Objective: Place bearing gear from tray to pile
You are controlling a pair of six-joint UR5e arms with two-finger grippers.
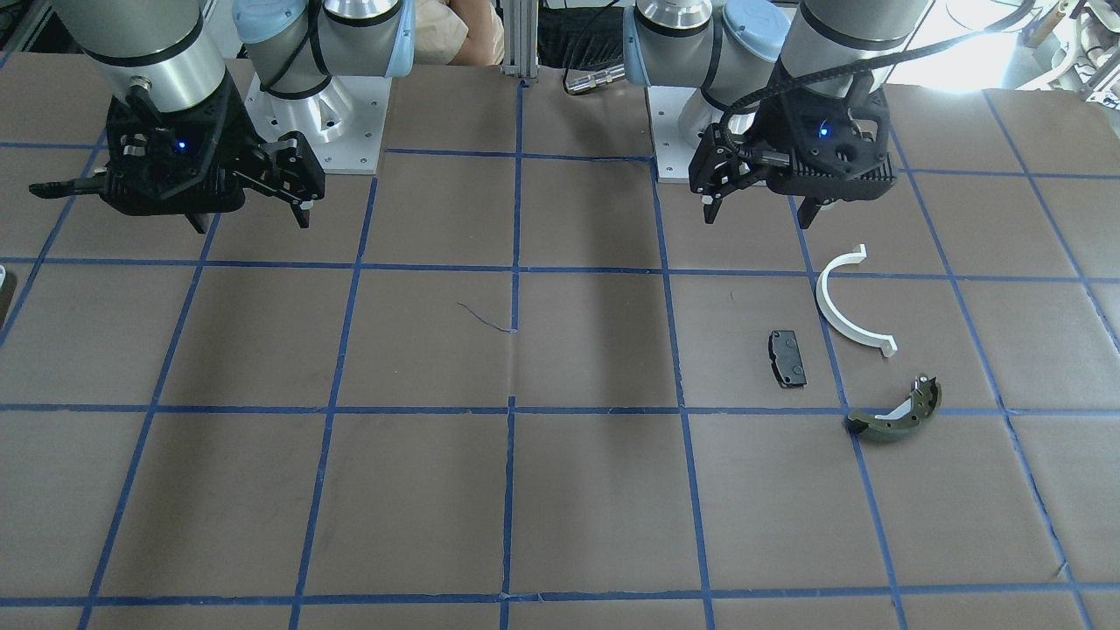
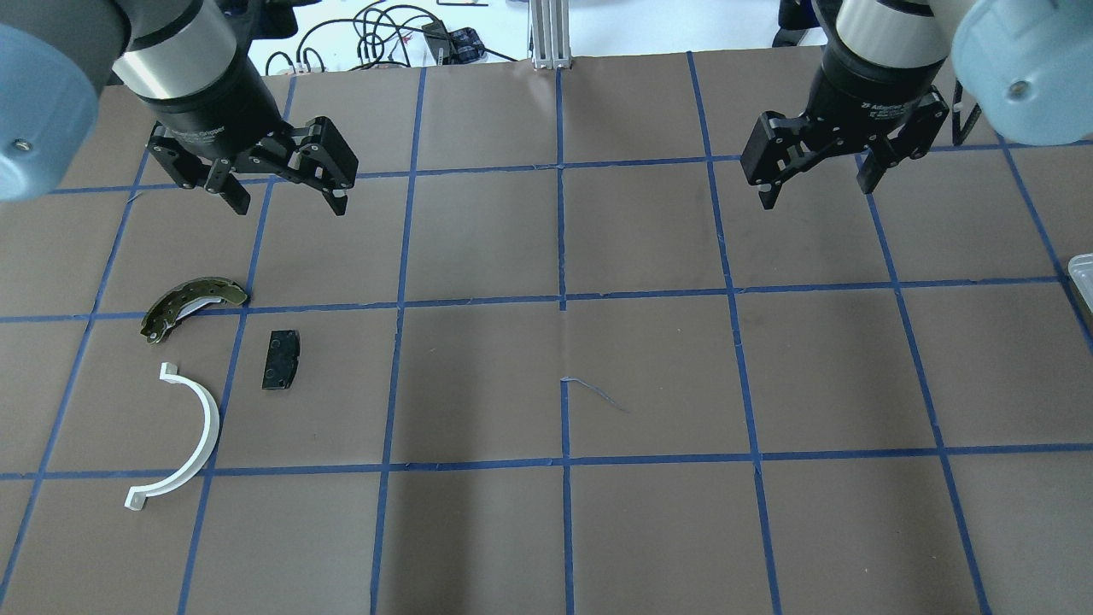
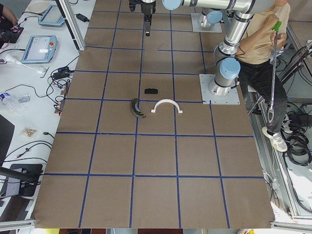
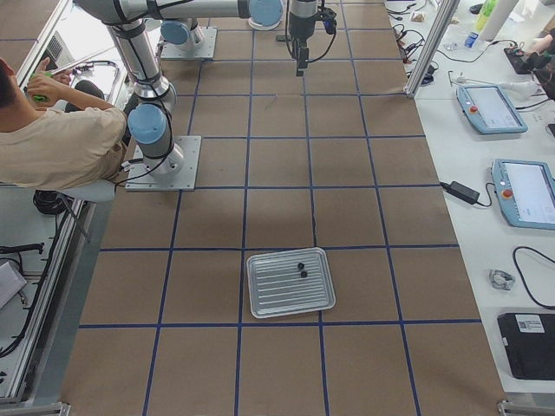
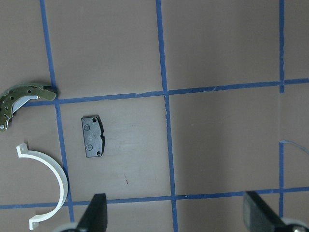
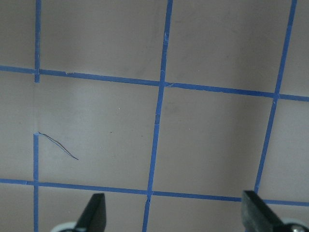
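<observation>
The pile lies on my left side of the table: a white plastic arc [image 2: 211, 424], a small black pad [image 2: 282, 360] and an olive-green brake shoe [image 2: 173, 301]. They also show in the left wrist view: arc [image 5: 59, 175], pad [image 5: 92, 137], shoe [image 5: 19, 94]. A metal tray [image 4: 269, 295] sits far off on my right side and holds two small dark parts [image 4: 302, 269], too small to tell apart. My left gripper [image 2: 289, 205] hangs open and empty above the table beyond the pile. My right gripper [image 2: 815, 192] hangs open and empty, away from the tray.
The table is brown paper with a blue tape grid. Only the tray's edge [image 2: 1083, 272] shows at the right border of the overhead view. A person [image 4: 61, 143] sits beside the robot bases. Screens and cables lie on side benches.
</observation>
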